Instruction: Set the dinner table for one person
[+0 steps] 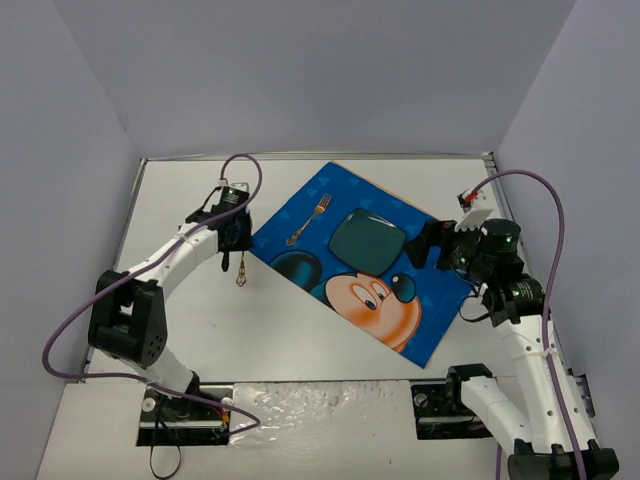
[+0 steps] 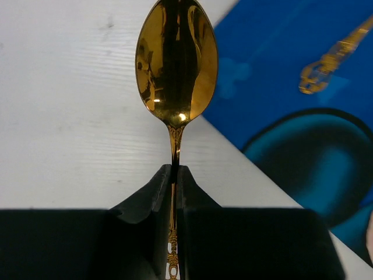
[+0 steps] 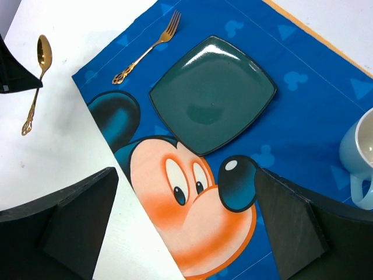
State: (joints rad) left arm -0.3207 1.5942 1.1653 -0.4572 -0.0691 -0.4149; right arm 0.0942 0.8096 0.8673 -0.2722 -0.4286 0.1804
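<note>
plain white flat rectangular surface (image 1: 300, 340), much bigger than anything it carries. directly on it: one blue Mickey Mouse cloth placemat (image 1: 345, 190), lying flat, rotated diagonal to the surface edges, right of centre, orange trim on far edge.

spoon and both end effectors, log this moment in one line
left end effector: shut on spoon handle, above table | right end effector: open, empty | fork, plate, mug: on placemat

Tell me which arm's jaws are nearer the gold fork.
Left. The left arm's jaws, shut on a gold spoon, hang just left of the fork, off the placemat; the right arm's open jaws sit beyond the plate.
</note>
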